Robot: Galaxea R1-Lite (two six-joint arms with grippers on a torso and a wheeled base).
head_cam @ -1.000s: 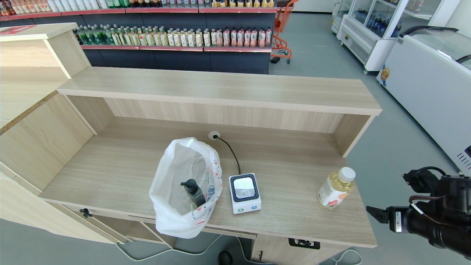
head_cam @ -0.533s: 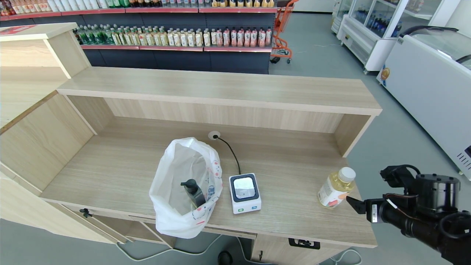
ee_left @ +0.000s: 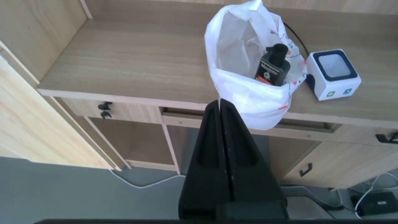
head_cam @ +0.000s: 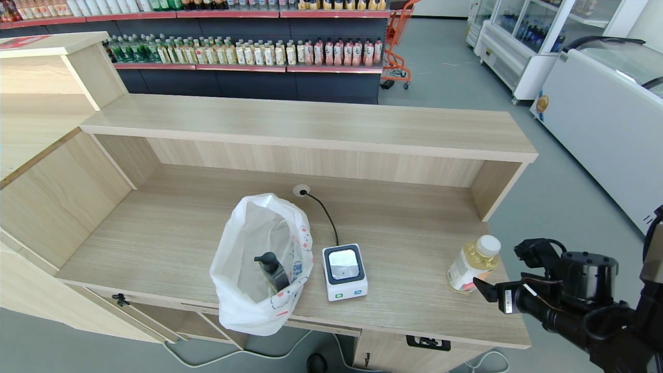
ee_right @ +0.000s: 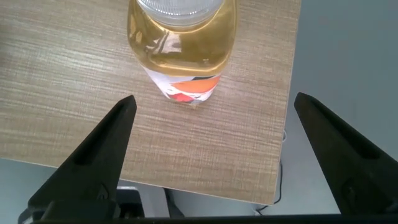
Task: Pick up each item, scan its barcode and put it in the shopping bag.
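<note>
The drink bottle [head_cam: 472,264] stands upright near the right end of the wooden surface [head_cam: 404,228], well apart from the shopping bag [head_cam: 243,305] and to the right of the barcode scanner [head_cam: 344,271]. Since a second ago the right gripper [ee_right: 216,104] has come in from beyond the surface's right edge toward the bottle, and in the head view its leading tip now sits just beside the bottle's base. The bottle, bag and scanner have kept their places. The right fingers [ee_right: 99,155] are spread wide, one on either side of the bottle's lower part, with a gap between each and the bottle, and they hold nothing. There is one drink bottle out on the surface, one black pump bottle [head_cam: 272,269] already inside the bag, one bag and one scanner. The drink bottle is clear plastic with a pale yellow liquid, a white screw cap and a white label with orange-red marks round its lower half. The bag is white, thin and open at the top, hanging a little over the near edge of the surface. The scanner is a small white box with a dark-framed window, and a black cable [head_cam: 323,212] runs from it to a hole in the surface. The left gripper [ee_left: 219,109] is held well above the level of the surface, pointing forward toward the bag, its fingers pressed together on nothing.
</note>
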